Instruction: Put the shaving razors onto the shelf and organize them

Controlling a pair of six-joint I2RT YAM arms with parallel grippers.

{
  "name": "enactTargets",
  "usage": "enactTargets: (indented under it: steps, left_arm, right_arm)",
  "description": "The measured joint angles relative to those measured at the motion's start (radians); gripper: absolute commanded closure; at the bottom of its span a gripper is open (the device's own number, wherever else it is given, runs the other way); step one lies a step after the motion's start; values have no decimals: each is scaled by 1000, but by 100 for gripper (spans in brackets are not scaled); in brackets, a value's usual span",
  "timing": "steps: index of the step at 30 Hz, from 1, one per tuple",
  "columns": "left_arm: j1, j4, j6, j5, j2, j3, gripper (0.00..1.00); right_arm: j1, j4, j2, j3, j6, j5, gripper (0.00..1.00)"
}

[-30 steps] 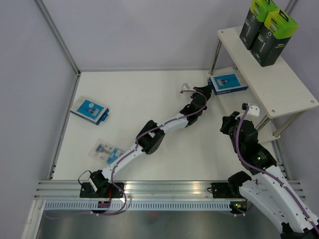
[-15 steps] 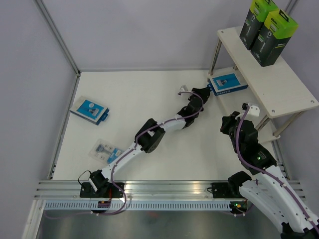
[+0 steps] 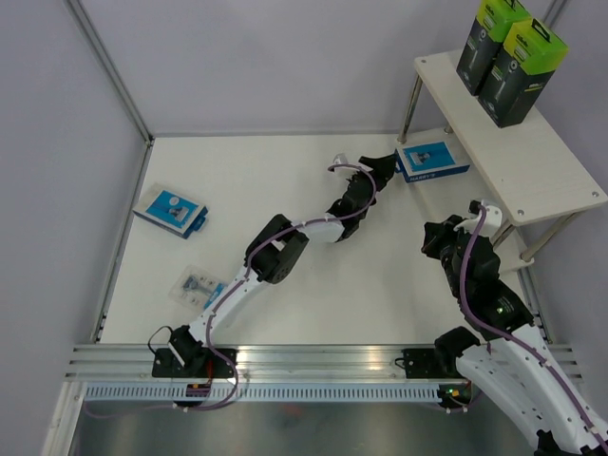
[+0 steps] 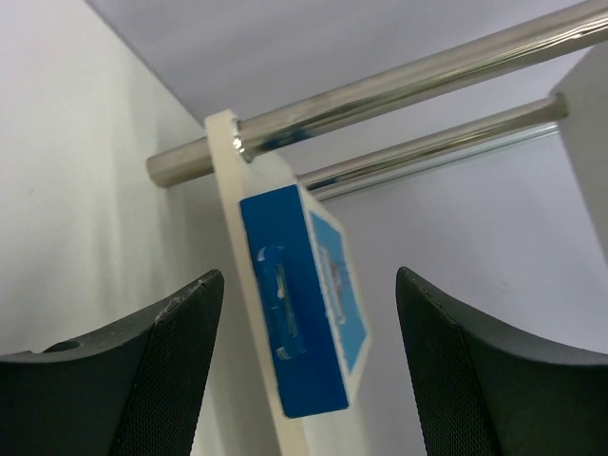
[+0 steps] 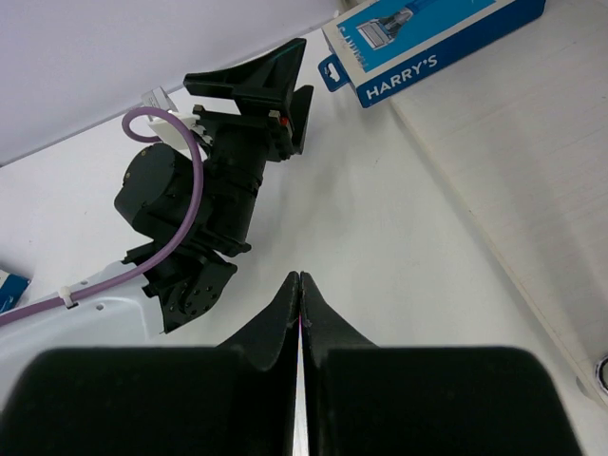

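A flat blue-and-white razor box (image 3: 432, 160) lies on the lower board of the shelf (image 3: 541, 171). My left gripper (image 3: 386, 169) stands open just left of it, touching nothing. In the left wrist view the box (image 4: 304, 323) rests free on the board edge (image 4: 237, 237) between my spread fingers (image 4: 176, 361). Two tall black boxes with lime-green tops (image 3: 503, 57) stand on the upper board. Another blue box (image 3: 171, 209) and a clear blister pack (image 3: 202, 288) lie on the table at the left. My right gripper (image 3: 435, 236) is shut and empty, (image 5: 300, 275) high over the table.
Silver shelf legs (image 4: 399, 81) run past the lower board. In the right wrist view, the lower board (image 5: 513, 171) carries the box (image 5: 427, 38), with the left gripper (image 5: 252, 85) beside it. White walls and a metal frame post (image 3: 109, 71) bound the table.
My left gripper has opened and let go of the blue box on the lower board, then drawn back slightly to the left. The right arm has barely moved.
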Motion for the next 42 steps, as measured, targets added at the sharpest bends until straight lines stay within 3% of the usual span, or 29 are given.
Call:
enactTargets:
  steps: [4, 9, 14, 17, 18, 22, 27, 32, 36, 42]
  left_arm:
    - [13, 42, 4, 32, -50, -85, 19]
    - [47, 63, 24, 79, -247, -420, 19]
    - [163, 84, 75, 188, -485, -735, 19]
    - [271, 81, 136, 283, -644, -892, 19]
    - [309, 66, 156, 321, -697, -933, 19]
    - [439, -64, 243, 442, -910, -1053, 15]
    - [574, -309, 378, 525, -1147, -1127, 8]
    - [756, -606, 477, 579, -1275, -1125, 7]
    - [888, -764, 541, 571, -1356, -1154, 1]
    - [981, -896, 579, 458, -1484, -1211, 0]
  right_arm:
    - [0, 1, 2, 0, 2, -22, 93]
    - [0, 32, 59, 0, -3, -75, 79]
    - [0, 105, 172, 3, -24, -150, 65]
    - [0, 169, 258, 6, -33, -199, 51]
    - [0, 195, 284, 6, -36, -219, 41]
    - [0, 320, 409, 16, -23, -300, 22]
    - [23, 470, 584, 47, -3, -369, 16]
    - [89, 595, 788, 140, 28, -442, 15]
    - [148, 719, 942, 195, 69, -510, 14]
    - [196, 980, 1263, 289, 228, -646, 14]
